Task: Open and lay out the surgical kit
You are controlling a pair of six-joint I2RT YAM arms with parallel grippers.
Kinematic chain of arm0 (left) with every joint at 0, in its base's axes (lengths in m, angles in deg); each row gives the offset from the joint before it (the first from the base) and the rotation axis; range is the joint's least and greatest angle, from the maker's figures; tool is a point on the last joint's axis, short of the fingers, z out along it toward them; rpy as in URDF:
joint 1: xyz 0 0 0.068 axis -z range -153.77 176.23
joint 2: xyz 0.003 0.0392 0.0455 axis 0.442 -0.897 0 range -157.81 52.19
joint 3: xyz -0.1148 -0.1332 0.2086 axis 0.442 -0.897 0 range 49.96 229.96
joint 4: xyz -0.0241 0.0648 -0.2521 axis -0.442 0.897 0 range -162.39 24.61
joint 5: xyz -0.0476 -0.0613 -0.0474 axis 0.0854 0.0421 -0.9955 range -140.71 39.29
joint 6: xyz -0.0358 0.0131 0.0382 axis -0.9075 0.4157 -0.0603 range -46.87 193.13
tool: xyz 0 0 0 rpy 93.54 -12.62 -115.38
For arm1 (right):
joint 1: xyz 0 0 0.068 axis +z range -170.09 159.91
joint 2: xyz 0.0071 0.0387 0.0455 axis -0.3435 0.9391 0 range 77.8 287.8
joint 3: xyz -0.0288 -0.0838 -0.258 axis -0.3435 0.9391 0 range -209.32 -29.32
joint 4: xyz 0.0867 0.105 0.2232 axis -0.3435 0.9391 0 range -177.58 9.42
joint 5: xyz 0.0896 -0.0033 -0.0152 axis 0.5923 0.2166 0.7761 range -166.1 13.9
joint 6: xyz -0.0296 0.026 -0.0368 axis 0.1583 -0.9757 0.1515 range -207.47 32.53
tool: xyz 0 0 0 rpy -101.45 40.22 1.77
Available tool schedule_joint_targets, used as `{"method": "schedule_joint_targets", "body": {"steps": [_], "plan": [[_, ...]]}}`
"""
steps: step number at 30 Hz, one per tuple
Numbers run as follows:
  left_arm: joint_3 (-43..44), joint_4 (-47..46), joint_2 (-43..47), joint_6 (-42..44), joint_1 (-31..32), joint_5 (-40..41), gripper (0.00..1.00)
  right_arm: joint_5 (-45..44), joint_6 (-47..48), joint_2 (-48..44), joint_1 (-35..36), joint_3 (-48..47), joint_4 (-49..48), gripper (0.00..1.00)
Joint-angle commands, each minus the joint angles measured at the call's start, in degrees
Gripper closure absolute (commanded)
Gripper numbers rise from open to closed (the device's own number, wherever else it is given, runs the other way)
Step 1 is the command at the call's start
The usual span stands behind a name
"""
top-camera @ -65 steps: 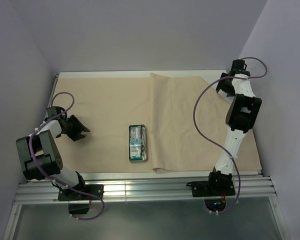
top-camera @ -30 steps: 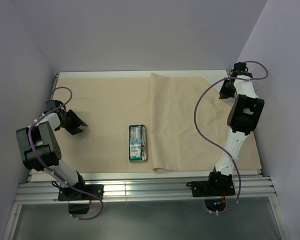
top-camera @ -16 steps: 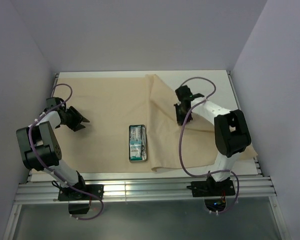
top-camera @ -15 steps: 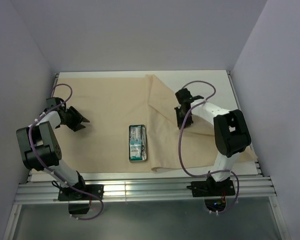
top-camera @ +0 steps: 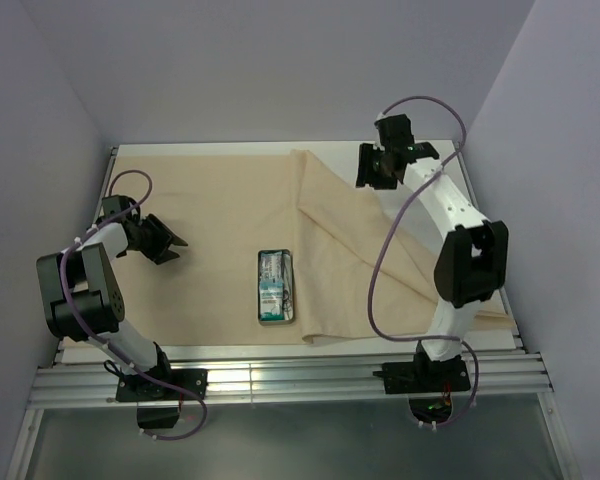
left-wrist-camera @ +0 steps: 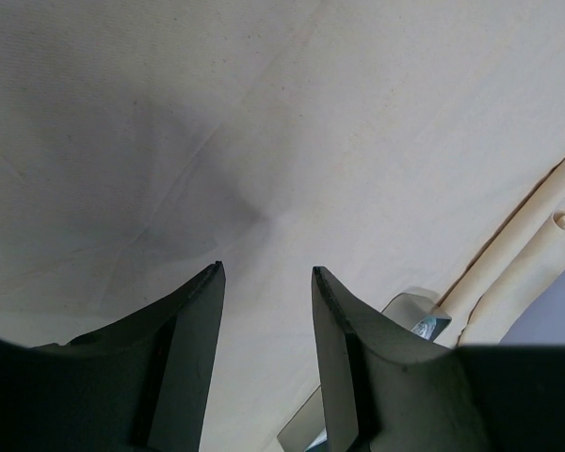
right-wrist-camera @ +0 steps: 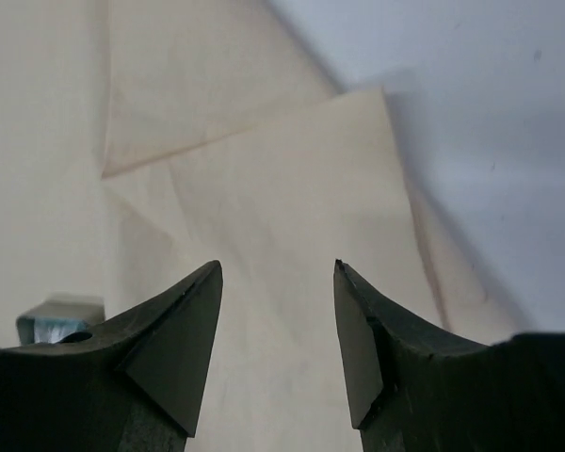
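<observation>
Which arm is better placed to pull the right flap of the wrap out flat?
Right. The right gripper, open, hangs close to that flap, while the left gripper sits beyond the tray, on the other side.

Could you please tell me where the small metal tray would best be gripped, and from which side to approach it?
Probably across its narrow width, at mid-length, coming straight down. The tray lies flat on the wrap with its long walls running front to back, so they could be pinched from outside. The packets fill its open top, leaving little room inside.
</observation>
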Motion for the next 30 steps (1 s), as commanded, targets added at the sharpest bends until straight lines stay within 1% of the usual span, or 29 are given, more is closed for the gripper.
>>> {"method": "schedule_joint_targets", "body": {"steps": [1,5,7,11,14,17,18,20,21,23,24,25,27,30], "plan": [[1.2,1.9,2.8,-0.4,0.5,1.2,0.51,2.4,2.2,10.6,-3.3,-5.6,2.7,0.42],[3.0,4.2,1.7,0.9,0.5,2.9,0.51,3.4,3.0,16.3,-5.7,-11.5,-0.3,0.43],[3.1,4.2,1.6,0.5,0.5,3.0,0.51,3.8,3.3,20.2,-6.7,-14.3,0.4,0.44],[2.9,4.7,1.9,0.0,0.9,3.0,0.51,3.6,6.3,24.0,-7.4,-16.4,0.3,0.44],[2.8,5.1,1.5,0.5,1.1,4.1,0.51,6.7,7.3,26.0,-8.1,-17.5,0.2,0.44],[2.1,4.7,1.2,0.6,1.1,4.6,0.51,7.5,7.3,27.3,-8.6,-18.0,0.0,0.47],[1.9,4.5,1.2,0.6,1.0,4.6,0.51,7.8,7.1,27.5,-8.7,-18.1,0.0,0.49],[0.9,4.0,1.3,0.2,1.1,4.5,0.51,8.2,6.8,27.9,-9.2,-18.4,-0.3,0.58],[0.5,3.5,1.4,0.1,1.2,4.5,0.51,8.3,6.7,27.9,-9.4,-18.5,-0.4,0.66],[-0.5,3.2,1.7,-0.1,1.2,4.7,0.51,8.6,6.2,28.1,-9.4,-19.2,-0.7,0.77],[-0.8,3.2,1.7,0.0,1.2,4.9,0.51,8.1,5.9,28.5,-9.4,-19.8,-0.6,0.88],[-0.9,3.2,1.8,0.1,1.2,5.1,0.51,8.2,5.7,28.8,-9.4,-20.9,-0.3,0.93],[-0.9,3.4,1.8,0.3,1.3,5.5,0.51,9.0,5.5,29.1,-9.5,-21.7,-0.3,1.00],[-0.9,3.8,1.9,0.4,1.3,6.0,0.51,8.4,5.7,29.2,-9.6,-23.0,-0.1,1.00]]}}
